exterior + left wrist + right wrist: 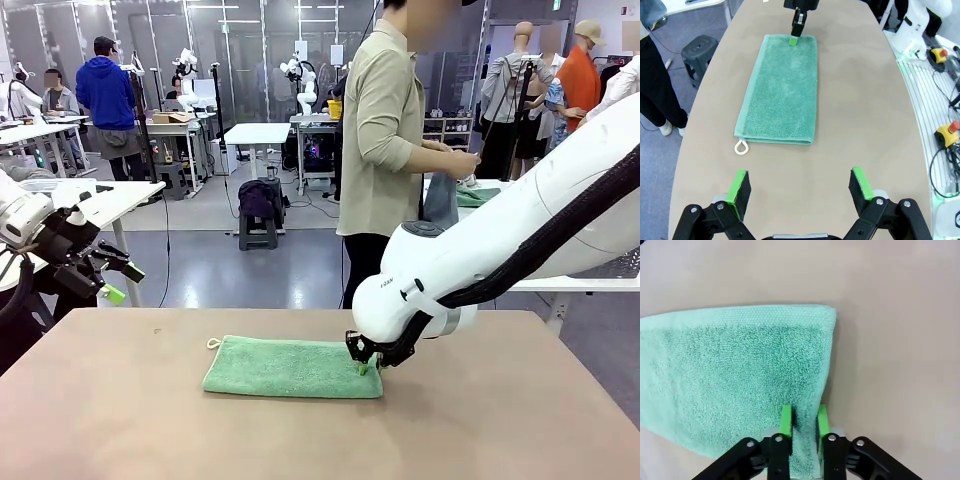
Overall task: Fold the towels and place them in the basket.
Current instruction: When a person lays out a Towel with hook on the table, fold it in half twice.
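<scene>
A sea-green towel (290, 367) lies folded into a long, narrow rectangle on the tan table (500, 420), its white hanging loop (213, 343) at the end toward my left. My right gripper (362, 368) comes down at the opposite end, and the right wrist view shows its green pads (785, 421) pinched close together on the towel (735, 375) near the corner, a ridge of terry cloth caught between them. My left gripper (122, 283) hangs raised off the table's left side with its fingers spread wide and nothing between them. From the left wrist view it (799, 175) looks down the length of the towel (782, 92), with the loop (741, 147) nearest and my right gripper (795, 40) at the far end. Across the table a person (385, 130) in a beige shirt stands turned away, hands (460, 162) holding what may be a grey-blue towel (440, 200), too small to tell for certain.
</scene>
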Available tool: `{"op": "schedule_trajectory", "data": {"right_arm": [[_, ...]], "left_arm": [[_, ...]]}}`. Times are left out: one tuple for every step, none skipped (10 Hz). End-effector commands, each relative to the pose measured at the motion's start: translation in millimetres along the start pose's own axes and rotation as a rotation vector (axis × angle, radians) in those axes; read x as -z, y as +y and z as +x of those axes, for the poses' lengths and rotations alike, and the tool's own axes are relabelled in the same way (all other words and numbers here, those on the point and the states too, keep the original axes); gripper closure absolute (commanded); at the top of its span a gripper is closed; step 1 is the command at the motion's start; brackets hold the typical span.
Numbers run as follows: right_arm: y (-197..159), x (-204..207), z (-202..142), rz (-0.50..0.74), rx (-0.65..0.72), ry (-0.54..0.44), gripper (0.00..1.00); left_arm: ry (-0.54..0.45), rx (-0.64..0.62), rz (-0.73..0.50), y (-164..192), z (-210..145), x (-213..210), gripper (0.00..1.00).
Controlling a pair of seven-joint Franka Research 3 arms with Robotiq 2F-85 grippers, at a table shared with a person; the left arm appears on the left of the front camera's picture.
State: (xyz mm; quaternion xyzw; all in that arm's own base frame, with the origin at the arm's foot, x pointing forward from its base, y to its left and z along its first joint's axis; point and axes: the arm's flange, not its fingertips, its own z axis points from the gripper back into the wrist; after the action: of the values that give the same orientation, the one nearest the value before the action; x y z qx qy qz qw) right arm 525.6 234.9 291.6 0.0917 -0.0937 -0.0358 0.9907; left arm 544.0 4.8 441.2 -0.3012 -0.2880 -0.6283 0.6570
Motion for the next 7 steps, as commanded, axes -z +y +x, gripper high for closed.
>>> {"op": "schedule_trajectory", "data": {"right_arm": [[9, 5, 1, -0.047, 0.049, -0.006, 0.98], [8, 6, 1, -0.053, 0.049, -0.002, 0.99], [7, 6, 1, -0.053, 0.043, 0.001, 1.0], [7, 4, 2, -0.053, 0.036, 0.002, 1.0], [6, 2, 3, -0.049, 0.031, 0.004, 1.0], [4, 0, 4, -0.045, 0.031, 0.005, 1.0], [1, -5, 6, -0.045, 0.025, 0.001, 1.0]], "left_arm": [[0.015, -0.009, -0.003, 0, 1, -2, 0.0], [0.015, -0.009, -0.003, 0, 1, -2, 0.0], [0.015, -0.009, -0.003, 0, 1, -2, 0.0], [0.015, -0.009, -0.003, 0, 1, -2, 0.0], [0.015, -0.009, -0.003, 0, 1, -2, 0.0], [0.015, -0.009, -0.003, 0, 1, -2, 0.0], [0.015, -0.009, -0.003, 0, 1, -2, 0.0]]}}
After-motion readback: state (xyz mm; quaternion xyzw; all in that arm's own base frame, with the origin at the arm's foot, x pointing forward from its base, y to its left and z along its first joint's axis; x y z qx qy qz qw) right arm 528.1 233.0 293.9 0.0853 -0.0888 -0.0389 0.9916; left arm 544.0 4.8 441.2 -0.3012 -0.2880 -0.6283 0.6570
